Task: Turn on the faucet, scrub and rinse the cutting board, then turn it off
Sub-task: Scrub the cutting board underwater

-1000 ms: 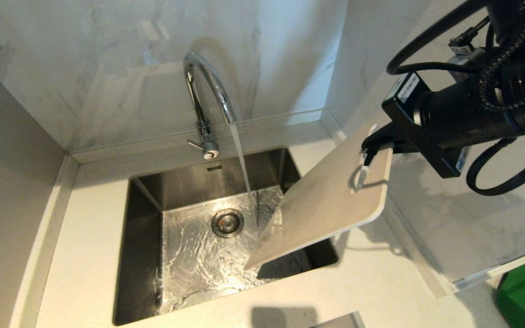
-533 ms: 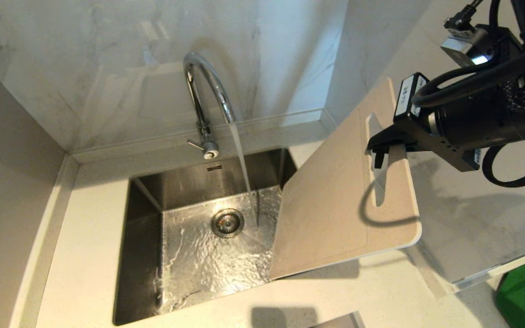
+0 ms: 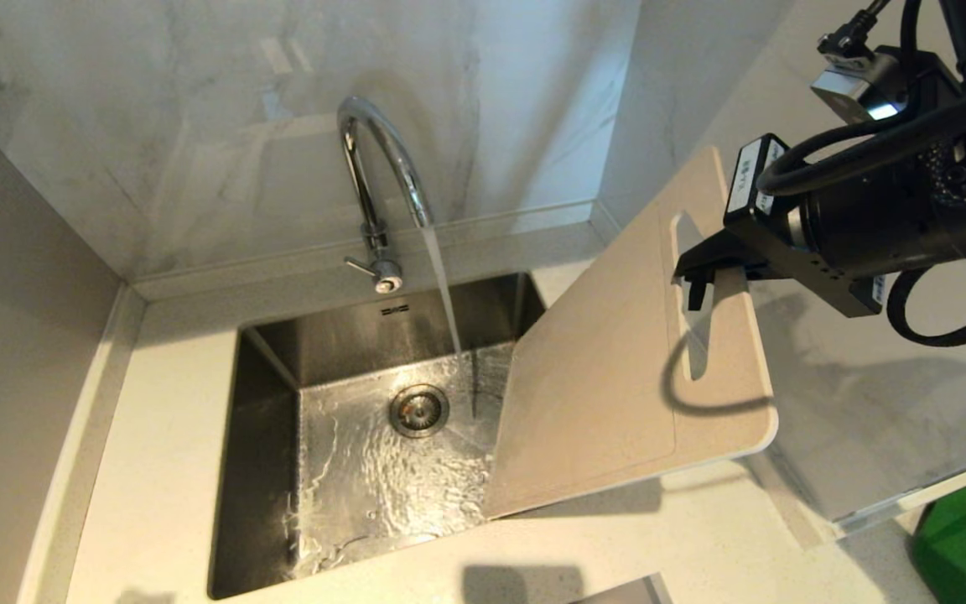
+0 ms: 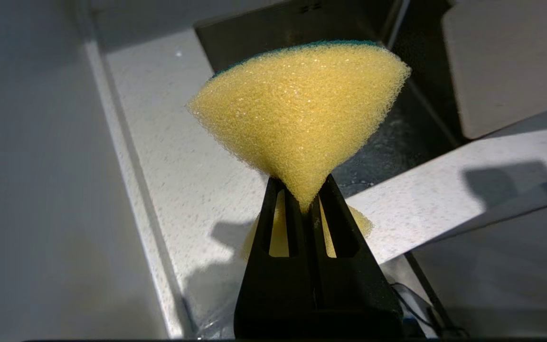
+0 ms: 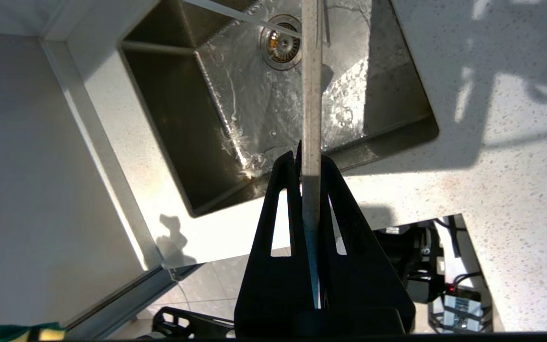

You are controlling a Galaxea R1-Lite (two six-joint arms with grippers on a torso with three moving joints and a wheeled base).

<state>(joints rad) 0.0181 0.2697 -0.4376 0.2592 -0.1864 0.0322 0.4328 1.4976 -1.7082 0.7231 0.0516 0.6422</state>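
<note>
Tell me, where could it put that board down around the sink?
Bare counter runs left of the sink, and a narrower strip lies in front of it. The right side is crowded: the board, held by the right gripper, overhangs it. Water from the faucet runs into the basin.
</note>
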